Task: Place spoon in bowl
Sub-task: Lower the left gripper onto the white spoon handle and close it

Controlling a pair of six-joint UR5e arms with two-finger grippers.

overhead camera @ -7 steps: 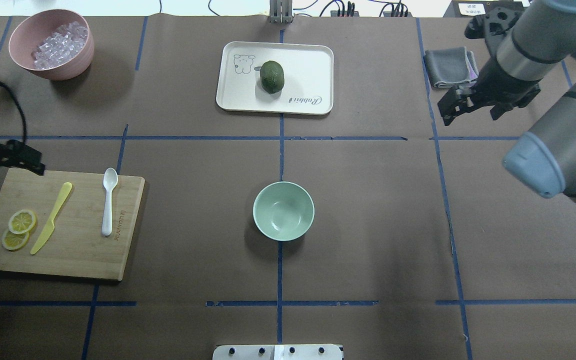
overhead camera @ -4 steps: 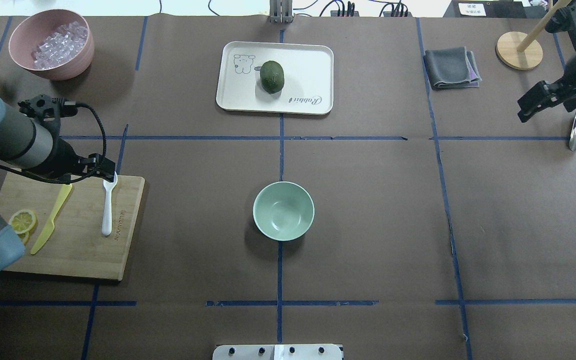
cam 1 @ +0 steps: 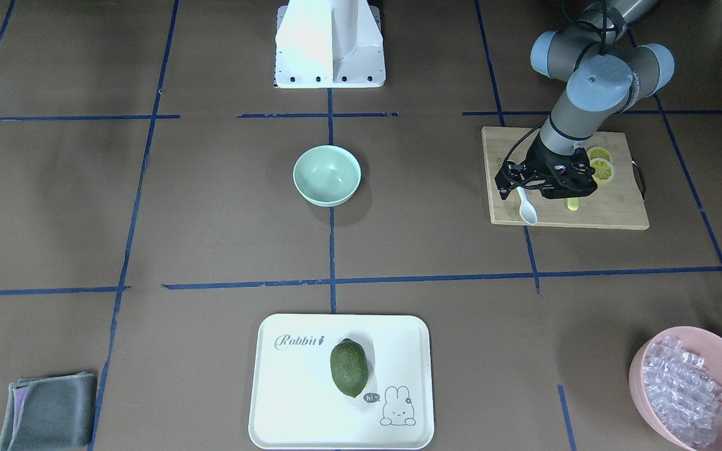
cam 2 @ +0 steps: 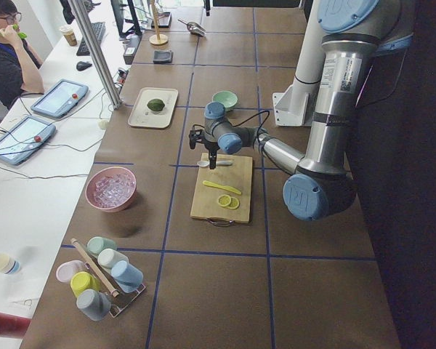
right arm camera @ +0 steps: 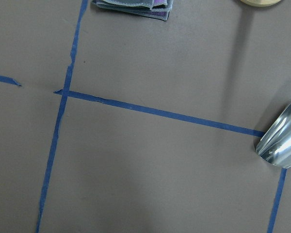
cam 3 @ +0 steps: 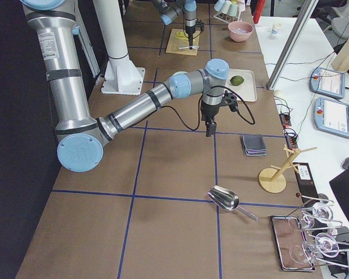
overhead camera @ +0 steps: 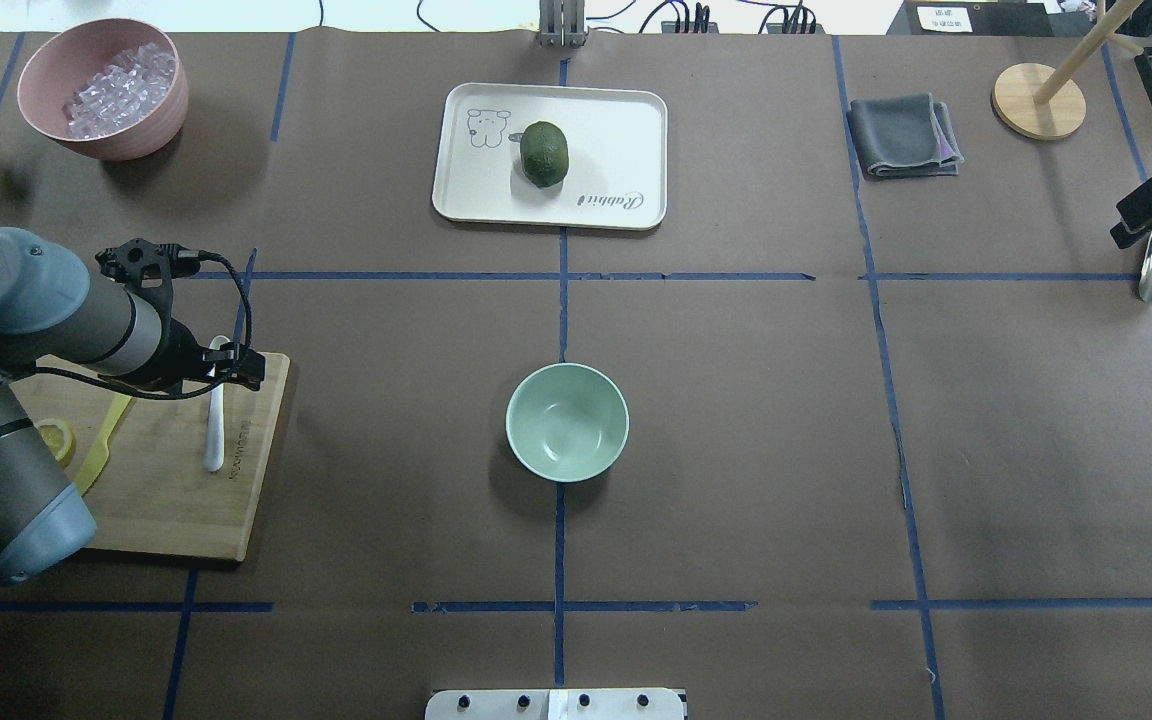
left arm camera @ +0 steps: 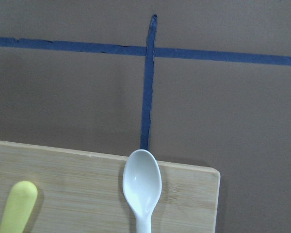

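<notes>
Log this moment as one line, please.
phase: pre-grasp | left pincer: above spoon | spoon: on cutting board | bowl: empty | right pincer: far side

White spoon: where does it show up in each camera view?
Front-facing: spoon right of centre, at the cutting board's left edge.
Overhead: spoon at left, by the board's right edge.
Exterior left: spoon at centre, on the board's far end.
Exterior right: spoon tiny, top centre, on the far board.
Left wrist: spoon at bottom centre.
Right wrist: not in it.
Shared landmark: the cutting board.
</notes>
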